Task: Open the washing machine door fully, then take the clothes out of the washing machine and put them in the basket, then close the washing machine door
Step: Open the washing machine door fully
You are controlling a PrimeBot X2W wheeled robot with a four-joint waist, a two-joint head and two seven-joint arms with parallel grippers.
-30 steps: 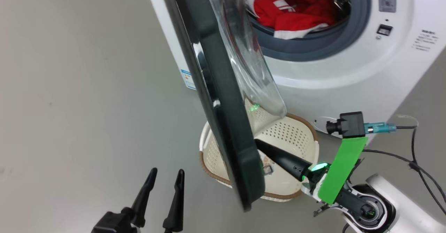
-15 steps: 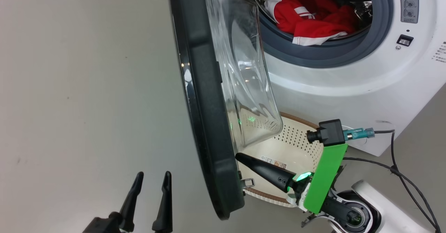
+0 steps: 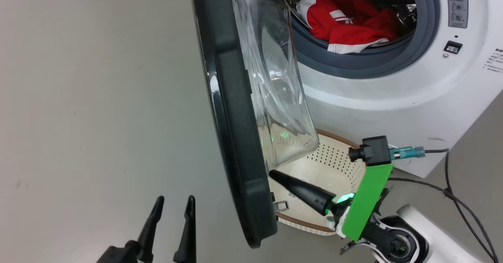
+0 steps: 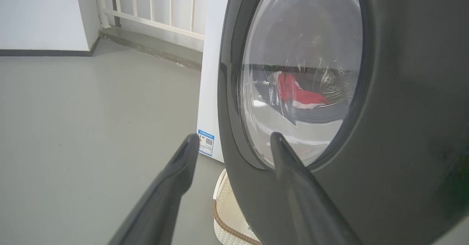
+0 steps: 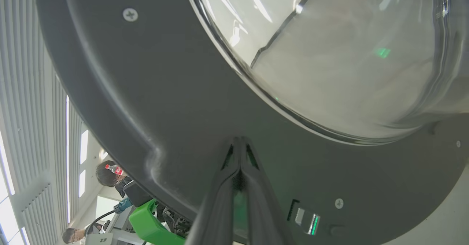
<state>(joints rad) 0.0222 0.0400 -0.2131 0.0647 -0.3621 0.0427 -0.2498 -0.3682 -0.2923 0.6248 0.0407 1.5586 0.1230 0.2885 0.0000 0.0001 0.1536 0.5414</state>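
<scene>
While ajar, door (image 3: 232,137) upright, glass (image 3: 275,90) toward clothes (image 3: 346,23); left claw (image 3: 175,198) spread, right claw (image 3: 275,175) pinched.

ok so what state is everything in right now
door, open, swung well out
clothes, bundled inside the washing machine
basket, on the floor under the door, visible part empty
left gripper, open, holding nothing
right gripper, shut, tips at the door's inner rim
</scene>
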